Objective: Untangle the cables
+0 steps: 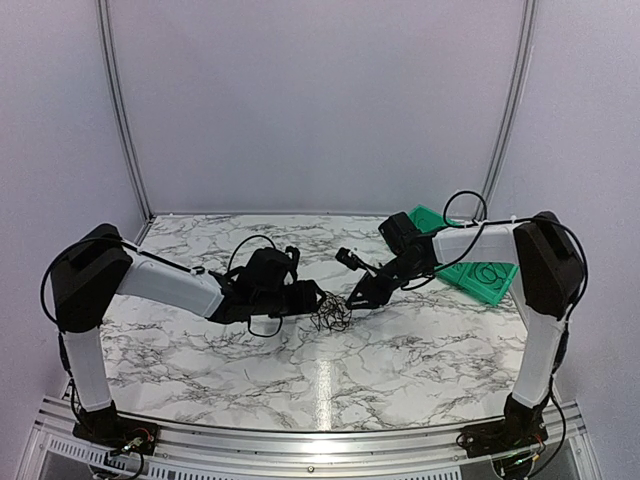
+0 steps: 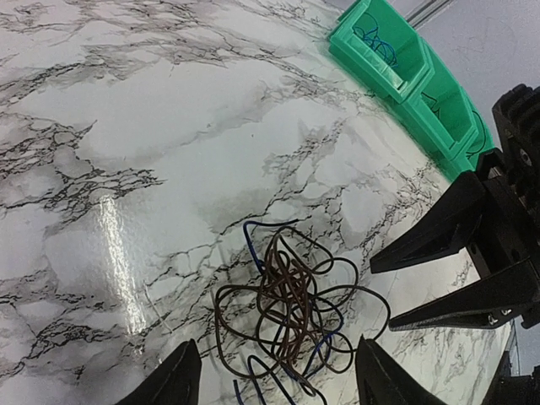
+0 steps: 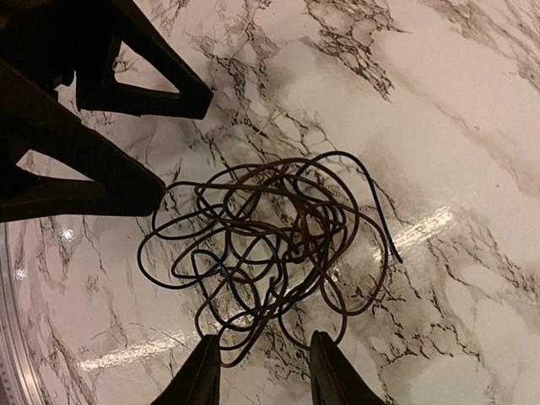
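Closest to the left wrist lens, the left gripper [image 2: 278,378] shows as two black, pointed plastic fingers [image 2: 179,375] rising from the bottom edge. They stand well apart and pinch nothing. The near loops of the cables [image 2: 287,304] lie on the surface between them. The cables are a loose wad of very thin, flexible wires, dark brown and black with one blue strand. They rest flat on the white, grey-veined, marble-patterned tabletop [image 1: 420,350], about midway between the two arms. A free wire end trails out of the wad onto bare marble.

The right gripper [image 3: 266,373] comes in from the opposite side, its black jaws also parted and holding nothing. A low loop of the tangle runs up to the gap between them, but whether any wire touches a finger cannot be told. In the right wrist view, the left gripper's lower fingertip sits right at the wad's outer loop. The two grippers point at each other across the tangle, so each one's fingers crowd the other's side of it.

A bright green moulded plastic bin [image 2: 371,74] with several compartments sits toward the right rear of the table. It is behind the right forearm and well apart from the wad. Small coils of thin wire [image 2: 375,42] lie inside it, one of them blue. A silver aluminium rail [image 1: 320,437] along the near edge carries both arm bases.
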`<state>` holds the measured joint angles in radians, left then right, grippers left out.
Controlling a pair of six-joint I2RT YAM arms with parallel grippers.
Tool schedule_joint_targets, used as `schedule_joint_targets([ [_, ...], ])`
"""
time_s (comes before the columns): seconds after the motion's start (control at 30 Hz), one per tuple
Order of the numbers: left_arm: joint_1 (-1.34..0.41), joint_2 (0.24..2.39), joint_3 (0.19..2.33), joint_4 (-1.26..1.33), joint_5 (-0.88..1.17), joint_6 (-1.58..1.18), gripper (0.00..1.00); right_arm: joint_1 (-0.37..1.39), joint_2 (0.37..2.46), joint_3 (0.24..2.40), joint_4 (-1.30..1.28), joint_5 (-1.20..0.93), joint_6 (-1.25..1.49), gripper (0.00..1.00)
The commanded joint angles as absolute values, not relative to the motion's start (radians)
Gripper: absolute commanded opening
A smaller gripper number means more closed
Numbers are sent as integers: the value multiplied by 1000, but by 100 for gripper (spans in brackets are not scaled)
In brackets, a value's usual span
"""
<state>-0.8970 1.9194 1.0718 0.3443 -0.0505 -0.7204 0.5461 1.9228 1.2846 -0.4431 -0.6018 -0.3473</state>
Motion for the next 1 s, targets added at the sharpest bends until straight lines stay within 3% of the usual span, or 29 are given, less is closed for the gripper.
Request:
schedule_joint_targets([
  [0.0, -903, 1953, 1106, 384, -41, -740, 64, 551, 1963, 1337, -456, -621, -327, 32],
  [0.13, -908, 1960, 1114, 391, -22, -719, 58, 550, 1937, 1331, -428, -594, -317, 7],
  [0.2, -922, 1940, 1102, 394, -52, -695, 58, 551, 1898, 1321, -413, -603, -318, 0],
  [0.43, -1025, 1844, 1027, 482, -192, -415, 56, 551, 1836, 1312, -416, -687, -308, 0],
  [0.6, -1032, 1872, 1030, 506, -251, -326, 58, 551, 1806, 1339, -460, -753, -308, 0],
  [0.8, -1029, 1976, 1026, 741, -321, -198, 58, 551, 1759, 1348, -491, -836, -316, 0],
  [0.97, -1029, 2083, 1064, 871, -269, -172, 44, 551, 1719, 1371, -555, -880, -351, 0],
])
